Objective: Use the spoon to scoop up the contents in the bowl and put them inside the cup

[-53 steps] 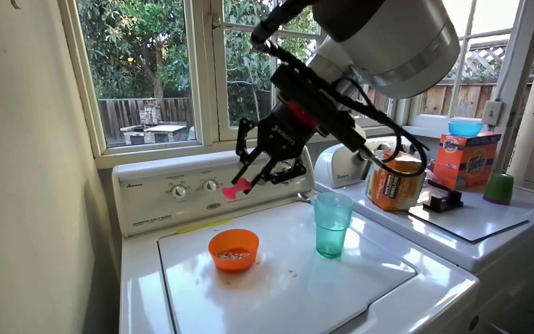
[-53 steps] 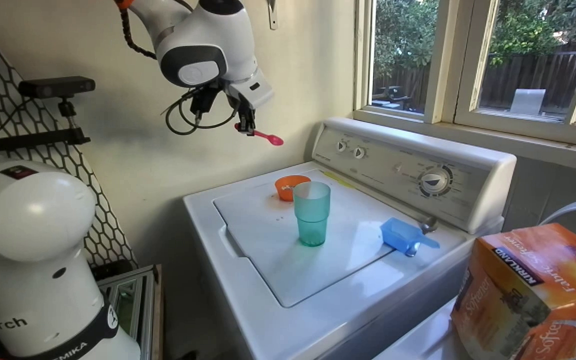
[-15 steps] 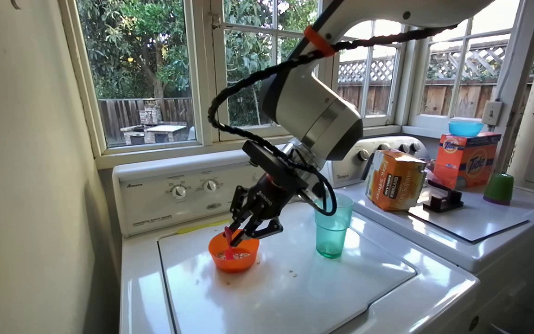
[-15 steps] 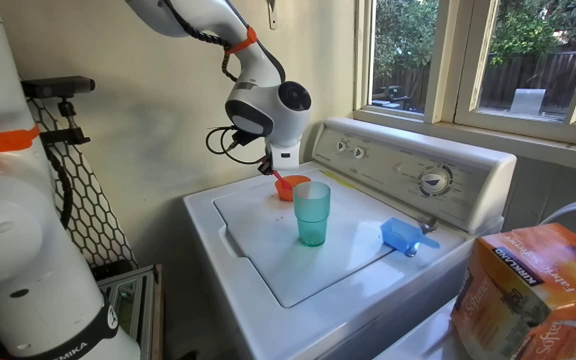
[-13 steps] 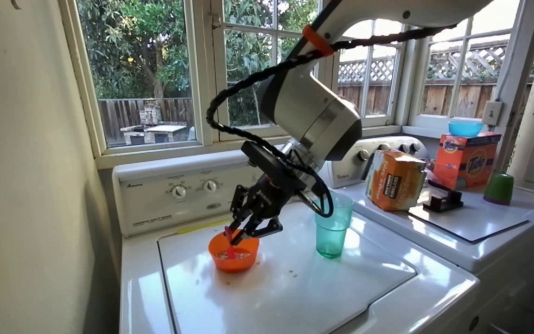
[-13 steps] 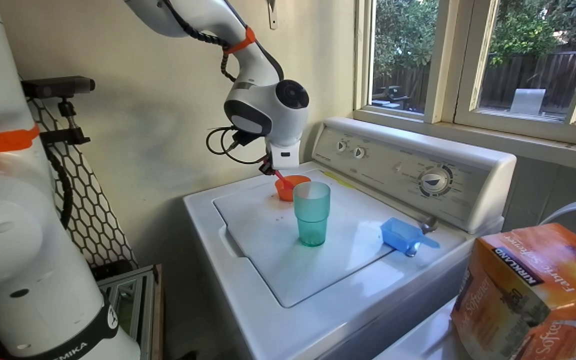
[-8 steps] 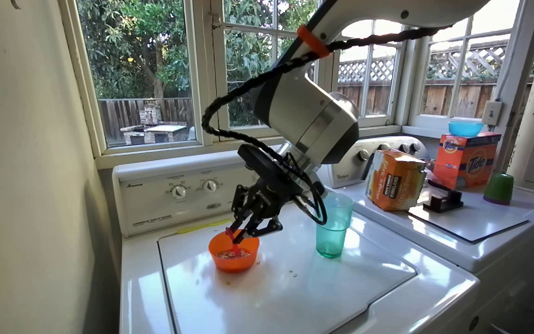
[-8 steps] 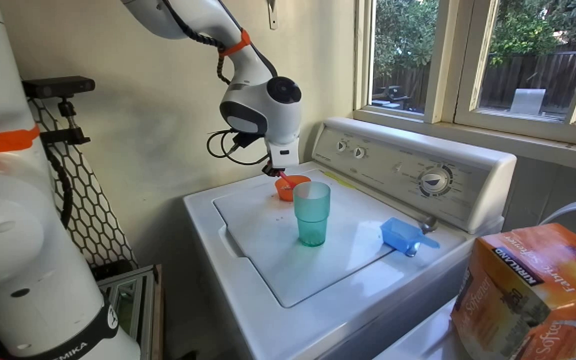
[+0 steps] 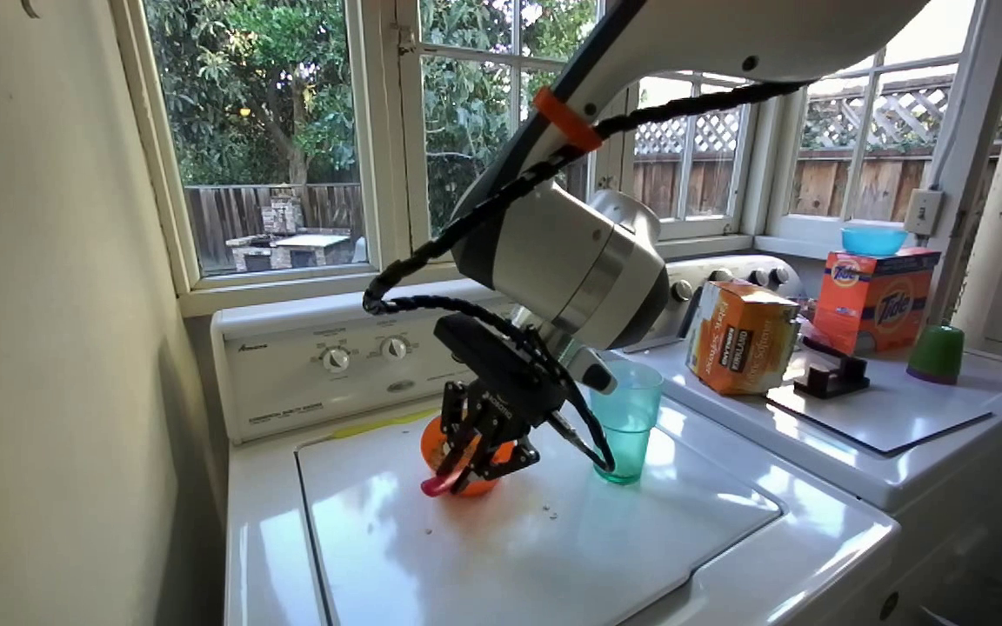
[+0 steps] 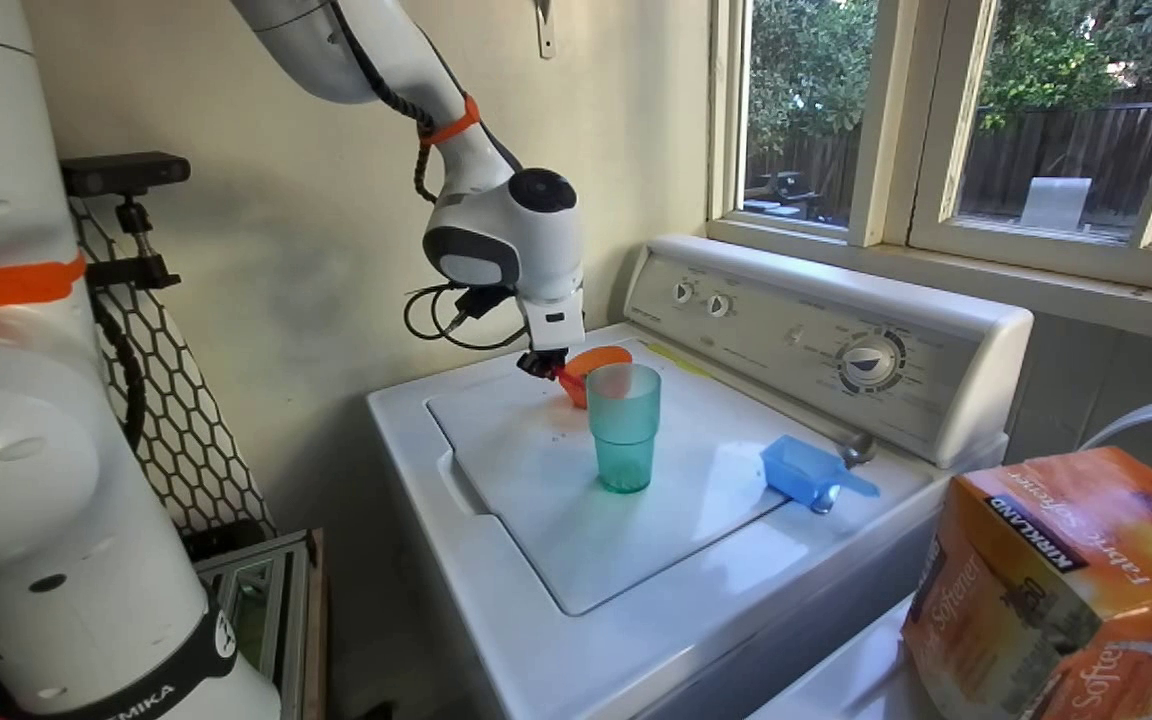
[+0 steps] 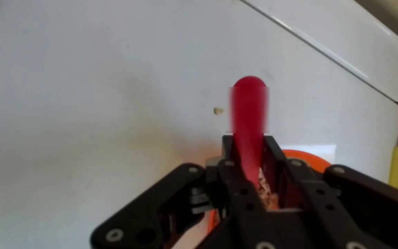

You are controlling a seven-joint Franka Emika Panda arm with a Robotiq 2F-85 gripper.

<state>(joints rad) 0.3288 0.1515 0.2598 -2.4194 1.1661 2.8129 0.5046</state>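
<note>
Gripper [image 11: 248,138] pinching red spoon [image 11: 249,107], fingers nearly together; one end juts past fingertips. Orange bowl [image 11: 308,158] close behind fingers, wrist view; contact unclear.

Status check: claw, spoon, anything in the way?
Claw shut on spoon, load not visible. Bowl looks tilted, right under claw; may snag. Cup upright on washer lid.

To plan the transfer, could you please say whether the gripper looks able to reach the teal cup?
Probably yes: nothing tall shows between the bowl, where the gripper holds the spoon, and the upright, uncovered cup.
</note>
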